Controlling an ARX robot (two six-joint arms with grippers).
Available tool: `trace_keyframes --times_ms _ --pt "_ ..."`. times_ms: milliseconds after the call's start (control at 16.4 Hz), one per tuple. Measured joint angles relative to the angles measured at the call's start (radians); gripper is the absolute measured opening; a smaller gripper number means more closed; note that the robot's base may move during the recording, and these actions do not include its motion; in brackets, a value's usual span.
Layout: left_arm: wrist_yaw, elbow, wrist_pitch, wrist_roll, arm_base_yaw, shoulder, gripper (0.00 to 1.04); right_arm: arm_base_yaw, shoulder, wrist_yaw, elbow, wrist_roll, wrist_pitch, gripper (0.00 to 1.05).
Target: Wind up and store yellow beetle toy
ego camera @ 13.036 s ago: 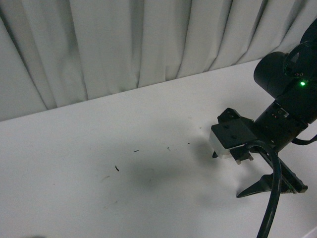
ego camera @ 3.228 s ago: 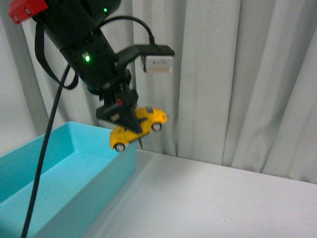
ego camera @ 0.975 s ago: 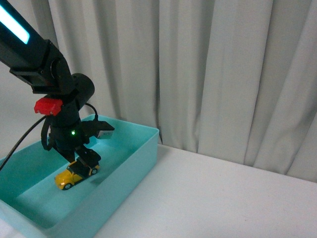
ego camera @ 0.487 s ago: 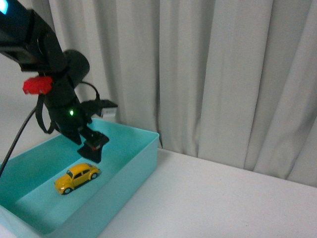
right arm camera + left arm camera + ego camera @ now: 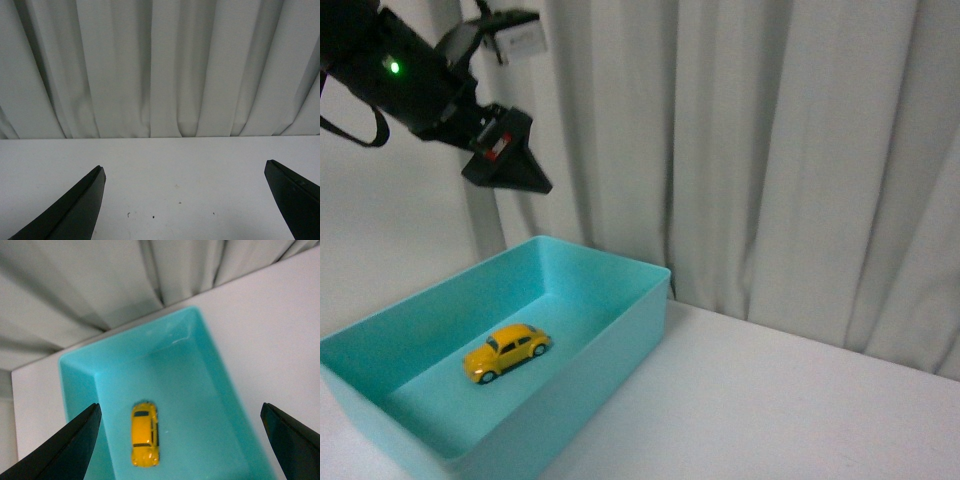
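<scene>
Since the earlier frame the left gripper (image 5: 508,168) has risen clear of the teal bin (image 5: 610,345) and now hangs high above it against the curtain (image 5: 770,150), leaving the yellow beetle toy (image 5: 506,352) behind on the bin floor. From the left wrist camera its 2 black fingers (image 5: 67,447) are spread wide, with nothing between them. The yellow beetle toy (image 5: 145,441) lies well below that gap, nearer 1 finger than the other, touching neither. It sits upright on its wheels near the middle of the bin, clear of the walls. Its long axis runs roughly along the bin's length; which end is the nose I cannot tell. The right gripper (image 5: 192,200) is also wide open and empty, above the bare white table (image 5: 165,170).
</scene>
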Motion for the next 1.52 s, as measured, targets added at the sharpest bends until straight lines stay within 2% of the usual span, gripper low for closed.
trace_keyframes --times_ms 61,122,183,305,548,609,975,1096,1523 --pt "0.080 -0.042 -0.011 -0.005 0.019 -0.105 0.98 0.000 0.000 0.000 0.000 0.000 0.000 0.98" --pt "0.094 -0.136 0.192 -0.069 0.040 -0.209 0.93 0.000 0.000 0.000 0.000 0.000 0.000 0.98" --pt "0.061 -0.317 0.488 -0.227 0.061 -0.364 0.81 0.000 0.000 0.000 0.000 0.000 0.000 0.98" --pt "0.070 -0.603 0.741 -0.489 0.080 -0.642 0.58 0.000 0.000 0.000 0.000 0.000 0.000 0.98" --pt "-0.082 -0.881 0.805 -0.613 -0.090 -0.860 0.09 0.000 0.000 0.000 0.000 0.000 0.001 0.98" --pt "-0.117 -0.920 0.811 -0.627 -0.117 -0.893 0.02 0.000 0.000 -0.002 0.000 0.000 0.000 0.98" --pt "-0.247 -1.068 0.806 -0.629 -0.255 -1.057 0.02 0.000 0.000 0.000 0.000 0.000 0.000 0.98" --pt "-0.354 -1.091 0.795 -0.629 -0.369 -1.110 0.02 0.000 0.000 -0.001 0.000 0.000 0.000 0.98" --pt "-0.367 -1.157 0.718 -0.630 -0.373 -1.243 0.02 0.000 0.000 0.000 0.000 0.000 0.000 0.98"
